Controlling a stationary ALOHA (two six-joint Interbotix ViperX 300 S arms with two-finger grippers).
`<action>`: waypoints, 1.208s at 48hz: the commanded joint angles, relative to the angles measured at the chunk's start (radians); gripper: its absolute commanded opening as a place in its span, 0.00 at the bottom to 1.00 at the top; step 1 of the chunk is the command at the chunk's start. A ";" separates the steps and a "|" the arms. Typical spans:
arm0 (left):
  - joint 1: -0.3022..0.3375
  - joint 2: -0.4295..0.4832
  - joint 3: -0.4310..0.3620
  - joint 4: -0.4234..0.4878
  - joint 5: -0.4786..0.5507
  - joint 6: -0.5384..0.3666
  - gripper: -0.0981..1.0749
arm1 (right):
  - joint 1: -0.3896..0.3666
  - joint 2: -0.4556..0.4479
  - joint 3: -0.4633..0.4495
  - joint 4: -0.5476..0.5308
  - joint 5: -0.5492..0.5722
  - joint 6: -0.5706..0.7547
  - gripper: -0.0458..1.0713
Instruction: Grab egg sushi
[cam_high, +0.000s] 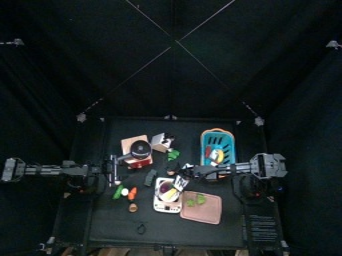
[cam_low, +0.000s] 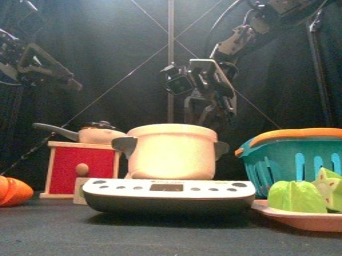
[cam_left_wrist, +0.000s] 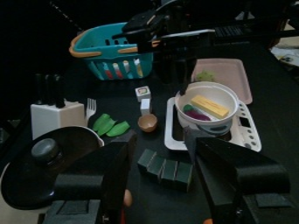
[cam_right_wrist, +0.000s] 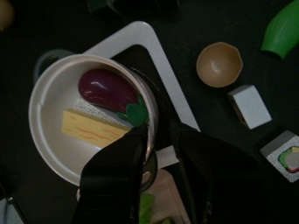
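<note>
Two arms are in my view, and the right gripper (cam_right_wrist: 149, 166) hangs over a white round bowl (cam_right_wrist: 52, 131) with its black jaws parted, holding nothing. Just beyond its fingertips, inside that bowl, lies the yellow rectangular egg sushi (cam_right_wrist: 96, 127), with a dark purple eggplant (cam_right_wrist: 107, 90) touching it on the far side. From the left wrist camera I see the same bowl (cam_left_wrist: 232, 121) resting on a white toy cooktop, the egg sushi (cam_left_wrist: 211, 105) a yellow strip inside it, and the right gripper (cam_left_wrist: 176, 54) above it. Beside the bowl, off to one side of the right jaws, sit a small brown wooden cup (cam_right_wrist: 219, 63) and a white cube (cam_right_wrist: 250, 106). The left gripper (cam_left_wrist: 163, 188) stands well back from the bowl, near a black pan lid (cam_left_wrist: 47, 157), its jaws wide apart and empty. Past it I see a teal plastic basket (cam_left_wrist: 111, 52).
</note>
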 joint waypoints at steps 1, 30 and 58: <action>0.000 0.002 -0.012 0.000 -0.005 0.002 0.81 | -0.005 -0.069 -0.023 -0.026 -0.035 -0.005 0.66; 0.008 0.002 -0.012 0.000 -0.008 0.002 0.81 | 0.207 -0.074 -0.003 -0.456 -0.091 0.000 0.68; 0.026 0.002 -0.009 0.000 -0.005 0.002 0.81 | 0.206 -0.046 -0.086 -0.443 0.005 -0.009 0.91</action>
